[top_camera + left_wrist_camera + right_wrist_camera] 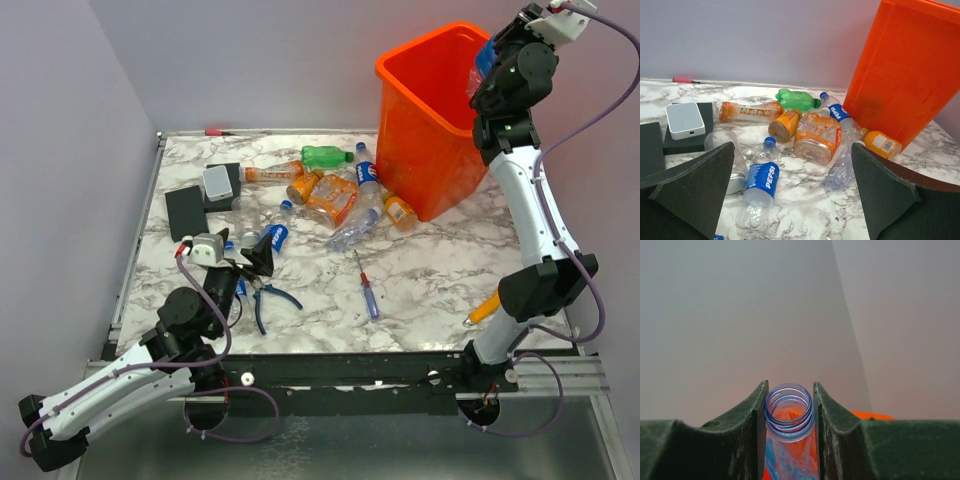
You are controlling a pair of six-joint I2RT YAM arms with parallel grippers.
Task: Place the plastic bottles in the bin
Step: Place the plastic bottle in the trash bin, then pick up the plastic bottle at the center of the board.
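While gripped at its neck by the right gripper (789, 386), whose jaws are closed on it, one clear capless bottle (789, 415) hangs over the right rim of the bin (425, 130). Its long axis runs along the fingers, open mouth toward the wrist and base away toward the orange of the bin.

- Bin: upright, at the table's (440, 270) far right corner.
- Left gripper (262, 257): jaws wide apart and holding nothing, well above the near left part of the table, aimed at the bottle pile.
- Green bottle (327, 156): on its side, long axis parallel to the far edge.
- Slim orange bottle (272, 172): on its side, also parallel to the far edge.
- Pepsi bottle (367, 172): lying just left of the bin, blue cap toward the far edge.
- Second Pepsi bottle (762, 180): lying nearest the left gripper, cap toward the far edge.
- Small orange bottle (400, 210): lying at the bin's near side.
- Screwdriver (367, 290) and pliers (262, 300): flat, toward the near edge.
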